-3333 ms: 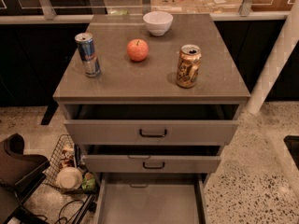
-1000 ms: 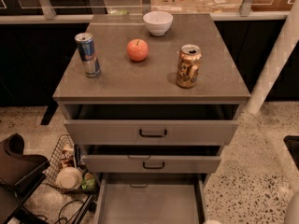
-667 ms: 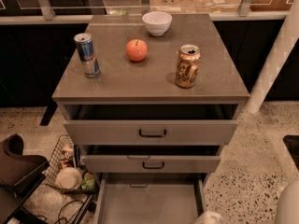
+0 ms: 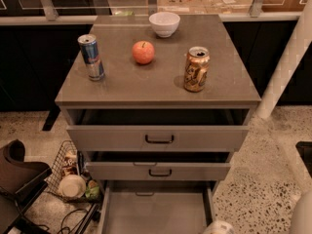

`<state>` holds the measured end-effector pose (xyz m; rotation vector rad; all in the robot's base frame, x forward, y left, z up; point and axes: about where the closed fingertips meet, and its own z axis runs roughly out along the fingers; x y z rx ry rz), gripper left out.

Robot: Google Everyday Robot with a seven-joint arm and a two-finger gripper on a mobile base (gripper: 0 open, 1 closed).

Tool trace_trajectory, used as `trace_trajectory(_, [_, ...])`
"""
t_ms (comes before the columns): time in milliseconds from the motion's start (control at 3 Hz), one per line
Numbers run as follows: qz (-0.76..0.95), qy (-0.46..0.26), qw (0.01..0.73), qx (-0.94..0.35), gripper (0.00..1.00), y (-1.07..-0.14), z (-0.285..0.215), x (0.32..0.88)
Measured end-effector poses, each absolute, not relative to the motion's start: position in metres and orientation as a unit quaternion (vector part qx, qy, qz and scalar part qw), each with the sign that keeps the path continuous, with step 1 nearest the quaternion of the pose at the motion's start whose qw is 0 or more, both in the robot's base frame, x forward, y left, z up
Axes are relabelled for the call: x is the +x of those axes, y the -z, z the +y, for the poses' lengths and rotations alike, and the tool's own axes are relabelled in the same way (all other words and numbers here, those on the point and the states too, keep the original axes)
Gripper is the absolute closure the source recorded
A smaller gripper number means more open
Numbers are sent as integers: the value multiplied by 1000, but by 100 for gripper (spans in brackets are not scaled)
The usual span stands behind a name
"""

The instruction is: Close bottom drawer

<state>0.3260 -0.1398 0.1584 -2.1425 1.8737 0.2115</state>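
The bottom drawer of the grey cabinet is pulled far out. Its plain grey inside faces up, and its front lies below the picture's bottom edge. Only a white part of my wrist shows, at the bottom edge just right of the drawer's right wall. A white part of the arm shows in the bottom right corner. The mid-sized middle drawer and the tall top drawer above it each stand a little way open.
On the cabinet top stand a blue can, an apple, a white bowl and a gold can. A wire basket of items and cables sits on the floor at left. A white post stands at right.
The white wrist has come up into view at the bottom edge beside the open drawer's right wall. The drawers and the things on top have not moved.
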Motion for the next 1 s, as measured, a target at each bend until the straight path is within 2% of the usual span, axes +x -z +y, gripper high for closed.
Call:
trace_trajectory(333, [620,-42,168,-765,100,-176,-133,373])
trace_trajectory(667, [620,-42,168,-765,100,-176,-133,373])
trace_trajectory(1000, [592,-8,190,-783,100,-202,-127,413])
